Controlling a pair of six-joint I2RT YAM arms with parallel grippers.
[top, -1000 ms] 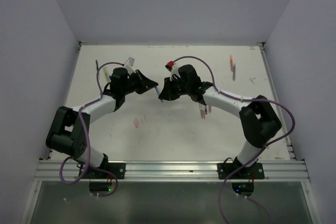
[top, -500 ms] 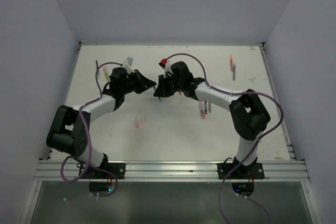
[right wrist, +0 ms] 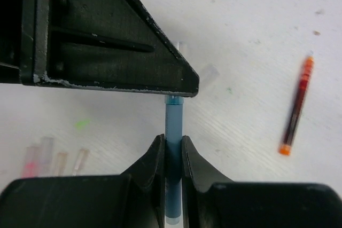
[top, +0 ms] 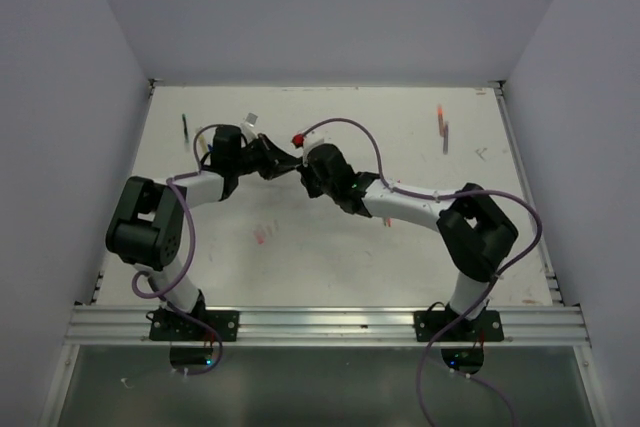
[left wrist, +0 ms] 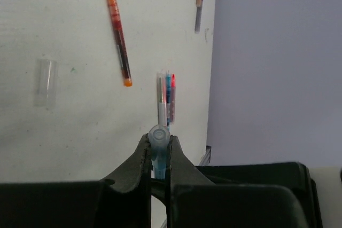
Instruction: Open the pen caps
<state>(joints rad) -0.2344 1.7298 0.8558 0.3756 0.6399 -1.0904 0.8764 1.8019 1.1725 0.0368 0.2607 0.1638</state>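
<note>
A blue pen (right wrist: 174,118) hangs in the air between my two grippers, over the back middle of the table (top: 330,247). My left gripper (left wrist: 159,150) is shut on its pale blue pen cap (left wrist: 159,134), whose round end pokes out past the fingertips. My right gripper (right wrist: 173,145) is shut around the blue barrel, just short of the left gripper's finger (right wrist: 133,52). In the top view the left gripper (top: 283,160) and right gripper (top: 303,169) stand tip to tip, and the pen itself is hidden.
An orange-red pen (left wrist: 118,44) and a clear cap (left wrist: 46,81) lie on the table. Three pens (left wrist: 166,97) lie bundled by the right arm. Several loose caps (right wrist: 48,156) lie together. More pens (top: 441,125) lie back right, a dark one (top: 185,127) back left.
Both grippers have come closer together. The right arm has stretched further left, and the left arm has folded in with its elbow drawn back.
</note>
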